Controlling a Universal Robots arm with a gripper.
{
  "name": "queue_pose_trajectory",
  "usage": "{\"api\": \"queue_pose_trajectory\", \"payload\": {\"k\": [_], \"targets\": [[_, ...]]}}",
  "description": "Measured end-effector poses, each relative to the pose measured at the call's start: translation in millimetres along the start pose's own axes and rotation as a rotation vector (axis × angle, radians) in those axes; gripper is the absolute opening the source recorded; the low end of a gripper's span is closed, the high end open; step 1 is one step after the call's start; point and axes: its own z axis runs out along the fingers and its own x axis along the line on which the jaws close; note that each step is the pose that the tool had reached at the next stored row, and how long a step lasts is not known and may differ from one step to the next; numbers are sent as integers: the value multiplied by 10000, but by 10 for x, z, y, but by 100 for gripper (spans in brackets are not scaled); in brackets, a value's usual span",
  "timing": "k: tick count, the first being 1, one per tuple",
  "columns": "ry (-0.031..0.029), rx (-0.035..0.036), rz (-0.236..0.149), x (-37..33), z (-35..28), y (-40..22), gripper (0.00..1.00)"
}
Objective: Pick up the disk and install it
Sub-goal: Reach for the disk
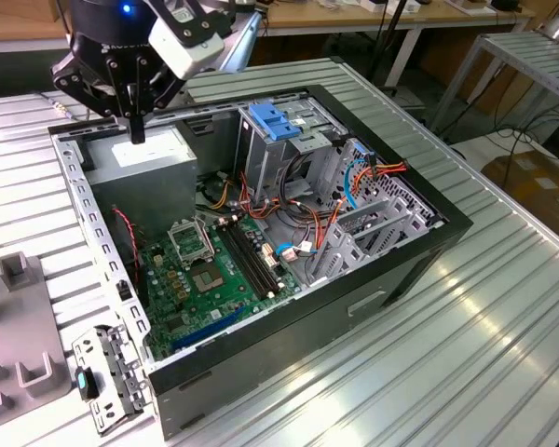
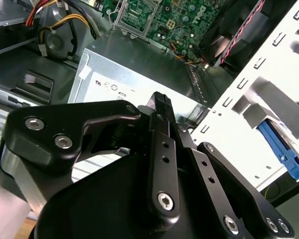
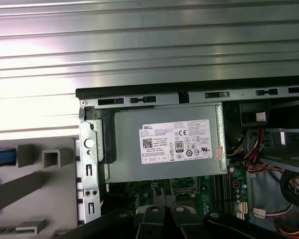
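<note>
**Item: workstation, disk installation in progress.**

- Gripper (image 1: 136, 135): hangs over the grey power-supply box (image 1: 149, 166) at the rear corner of the open computer case (image 1: 391, 244). Fingers are pressed together with nothing between them.
- Disk (image 3: 0, 158): not in the claw. A blue strip sits at the edge of the first wrist view, lying in the grey fixture (image 1: 19, 317) just beside the case. It is probably the disk's carrier bracket, though too little of it shows to be sure. A similar blue piece appears past the case's perforated wall in the second wrist view.
- Case contents: green motherboard (image 1: 205, 270), bundled orange and red cables, and a metal drive cage (image 1: 261, 163) topped by a blue latch (image 1: 275, 119) (not the part to be fetched).
- Support: ribbed metal table (image 1: 466, 372).

**Handling note (judgement):** the step in hand reads as the reach toward the disk, with the task barely begun. Done well, the claw travels clear above the case wall. It spreads wide before it comes down and closes on the disk's long sides, square to the bracket, so the disk does not tilt.
</note>
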Motion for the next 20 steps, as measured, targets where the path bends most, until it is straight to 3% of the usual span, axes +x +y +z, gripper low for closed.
{"api": "queue_pose_trajectory", "payload": {"k": [11, 20], "targets": [[0, 1, 0, 162, 7, -13, 11], [0, 0, 1, 256, 11, -20, 11]]}}
